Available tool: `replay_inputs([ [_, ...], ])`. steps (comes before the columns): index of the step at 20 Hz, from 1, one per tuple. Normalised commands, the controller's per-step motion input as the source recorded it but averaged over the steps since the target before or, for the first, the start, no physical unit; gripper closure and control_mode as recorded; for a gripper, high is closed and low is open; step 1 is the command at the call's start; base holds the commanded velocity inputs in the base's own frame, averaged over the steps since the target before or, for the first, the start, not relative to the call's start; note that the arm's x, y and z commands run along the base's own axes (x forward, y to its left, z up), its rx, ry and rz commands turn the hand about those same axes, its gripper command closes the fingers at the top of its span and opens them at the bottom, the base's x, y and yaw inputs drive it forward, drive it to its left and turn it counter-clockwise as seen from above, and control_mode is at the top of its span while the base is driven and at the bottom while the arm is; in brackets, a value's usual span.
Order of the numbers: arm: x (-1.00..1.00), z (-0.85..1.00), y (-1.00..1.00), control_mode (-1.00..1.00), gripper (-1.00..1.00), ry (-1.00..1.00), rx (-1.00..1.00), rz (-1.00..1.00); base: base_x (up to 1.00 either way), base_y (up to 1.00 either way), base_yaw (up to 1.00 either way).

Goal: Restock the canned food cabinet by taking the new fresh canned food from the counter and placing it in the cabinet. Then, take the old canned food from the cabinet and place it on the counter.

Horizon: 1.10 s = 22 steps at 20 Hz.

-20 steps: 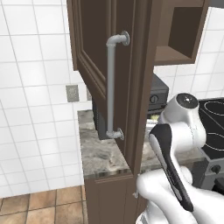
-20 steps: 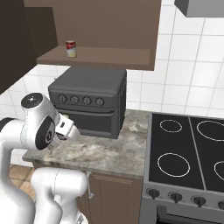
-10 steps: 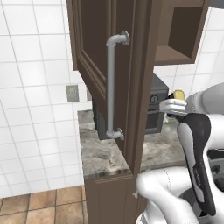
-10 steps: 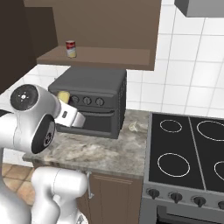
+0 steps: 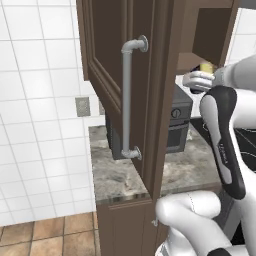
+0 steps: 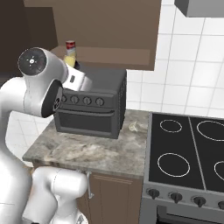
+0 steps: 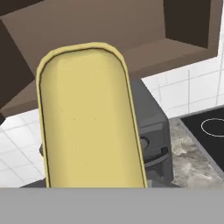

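Gripper (image 6: 70, 61) is clamped on the yellow can (image 7: 89, 118), holding it up at about shelf height right in front of the open cabinet (image 5: 150, 75). In the hand view the can blocks the middle of the picture, so I'm basically steering blind on the last bit.

What worries me:
- The red-labelled can (image 6: 70, 46) is already on the shelf, just behind the one I'm carrying. If I push straight in I could knock it over or shove it to the back, and that's probably the old 1 I need to get out afterwards.
- The shelf edge. From the right base view the can looks roughly level with the shelf lip, and I can't tell if its bottom clears. If it comes in low it clips the board and may twist in the grip.
- The open door (image 5: 107, 60) with its long pipe handle (image 5: 127, 100) hangs close on the arm's left, so a wide elbow swing could bump it.
- The toaster oven (image 6: 92, 107) sits directly under the shelf, so a dropped can lands on that, not the counter.

Surface-wise, the counter (image 6: 100, 151) is mottled grey-brown stone with a bare stretch in front of the oven. The black stovetop (image 6: 188, 151) is to the right, with white tiled wall behind and terracotta floor tiles down low.
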Motion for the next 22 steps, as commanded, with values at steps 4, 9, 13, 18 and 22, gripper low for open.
replay_inputs([
  [4, 0.89, 0.54, -0.28, -1.0, 1.0, 0.11, 0.01, 0.0, 0.0, 0.0, 0.0],
  [9, 1.0, -0.05, -0.28, -1.0, 1.0, 0.06, 0.0, 0.0, 0.0, 0.0, 0.0],
  [13, 1.0, -0.15, -0.21, -1.0, 1.0, 0.05, 0.0, 0.0, 0.0, 0.0, 0.0],
  [18, 1.0, -0.22, -0.06, -1.0, 1.0, 0.06, -0.02, 0.0, 0.0, 0.0, 0.0],
  [22, 1.0, -0.42, 0.0, -1.0, 1.0, 0.02, -0.09, 0.0, 0.0, 0.0, 0.0],
])
